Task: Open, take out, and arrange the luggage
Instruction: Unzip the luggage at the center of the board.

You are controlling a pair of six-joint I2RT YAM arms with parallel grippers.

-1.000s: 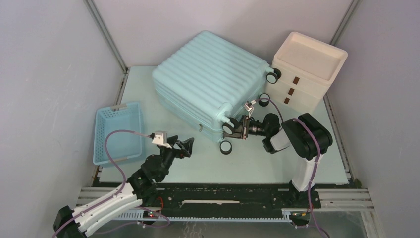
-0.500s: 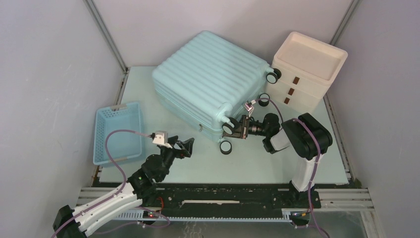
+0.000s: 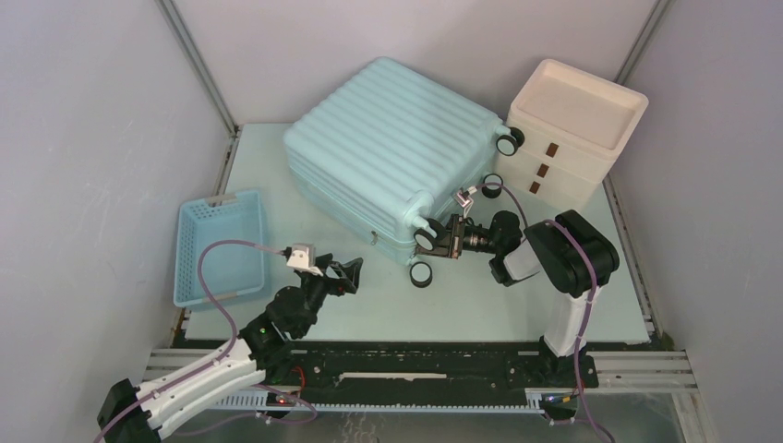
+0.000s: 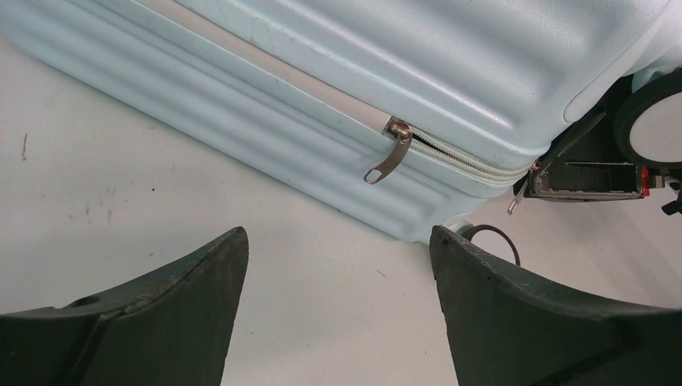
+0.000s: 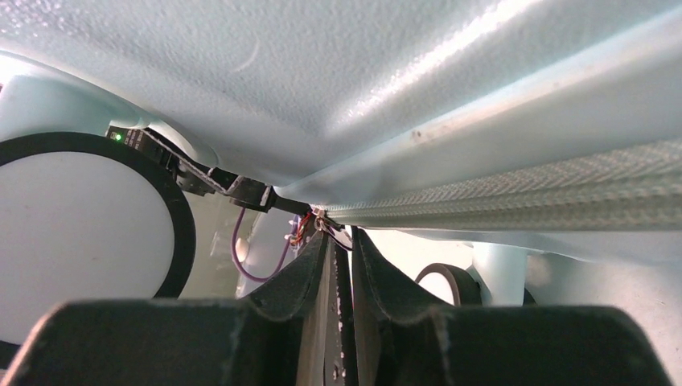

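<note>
We note the luggage [image 3: 388, 138] flat on the desk [image 3: 499, 309], partly unzipped. The shell is stiff and slick, likely heavy. Best hold is the zip pull [image 5: 324, 223]: right pincer [image 5: 338, 239] pinches it narrowly, left pincer [image 4: 338, 237] gapes wide, empty.

top: overhead, whole table [image 3: 517, 305] | left wrist: low, near luggage [image 4: 241, 121] corner | right wrist: pressed close, same corner

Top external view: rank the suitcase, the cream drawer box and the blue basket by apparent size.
1. suitcase, clearly largest.
2. cream drawer box.
3. blue basket, smallest; the box stands taller, nearer the camera, so that gap is less sure.
</note>
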